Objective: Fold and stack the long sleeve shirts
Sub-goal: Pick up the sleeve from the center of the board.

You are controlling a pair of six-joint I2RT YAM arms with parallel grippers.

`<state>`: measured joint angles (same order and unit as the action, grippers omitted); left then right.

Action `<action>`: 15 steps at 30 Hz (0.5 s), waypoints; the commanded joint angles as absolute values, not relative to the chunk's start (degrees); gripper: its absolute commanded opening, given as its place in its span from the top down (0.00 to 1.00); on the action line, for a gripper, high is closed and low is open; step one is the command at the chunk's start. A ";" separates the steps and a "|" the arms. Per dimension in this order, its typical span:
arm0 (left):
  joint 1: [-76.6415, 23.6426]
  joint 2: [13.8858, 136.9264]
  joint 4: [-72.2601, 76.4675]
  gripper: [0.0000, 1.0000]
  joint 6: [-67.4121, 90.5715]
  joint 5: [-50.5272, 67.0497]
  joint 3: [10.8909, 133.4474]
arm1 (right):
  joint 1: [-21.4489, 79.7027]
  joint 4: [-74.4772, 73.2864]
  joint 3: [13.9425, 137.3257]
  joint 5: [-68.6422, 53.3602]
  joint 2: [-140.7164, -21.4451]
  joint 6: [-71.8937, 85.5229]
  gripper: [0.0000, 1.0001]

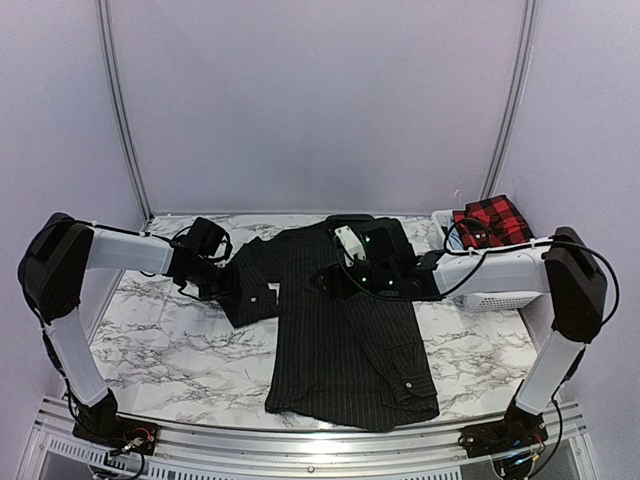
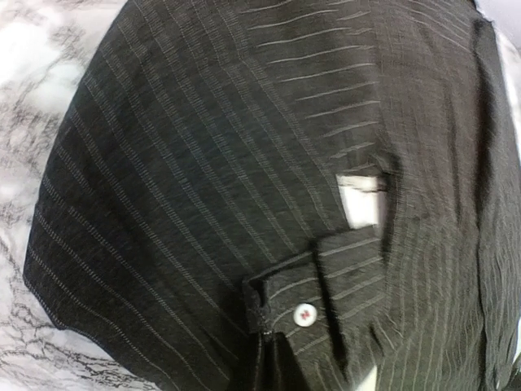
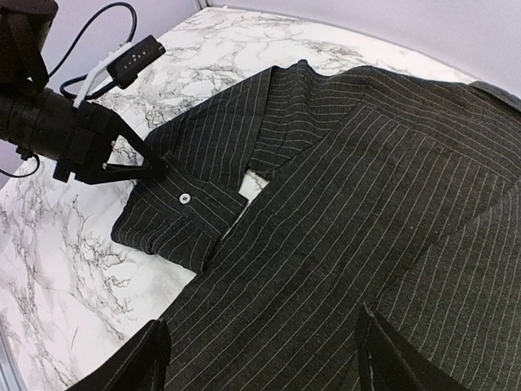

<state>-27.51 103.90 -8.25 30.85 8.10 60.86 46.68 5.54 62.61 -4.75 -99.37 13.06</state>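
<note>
- two shirts are in view: the black pinstriped shirt (image 1: 345, 350) lies spread at the centre of the marble table (image 1: 160, 345), collar toward the top of the frame and hem near the bottom. the red checked shirt (image 1: 492, 222) sits bunched in the white basket (image 1: 500, 298) at the upper right.
- one sleeve is doubled over at centre left, and its buttoned cuff (image 3: 183, 213) rests just beside the shirt's body.
- left gripper (image 3: 157, 167) has its tips pressed together on the cuff's outer edge, pinching the cloth.
- right gripper (image 3: 269, 358) hangs over the shirt's body with its fingers (image 3: 151, 354) spread, holding nothing.
- the step in hand looks like folding this sleeve inward. it would go best with the cuff carried low across the body and the sleeve kept flat and straight. the free claw could pin the shoulder so the body does not drag, and the thin edge pinch may slip.
</note>
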 commanded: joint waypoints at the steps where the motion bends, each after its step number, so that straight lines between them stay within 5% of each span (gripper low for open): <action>1: -28.01 99.56 -4.75 0.99 28.03 13.65 59.67 | 47.05 5.85 64.20 -5.98 -99.77 12.33 0.26; 15: -32.25 87.79 -2.36 1.00 13.49 32.45 54.33 | 47.84 10.28 64.47 -14.57 -99.49 -5.53 0.24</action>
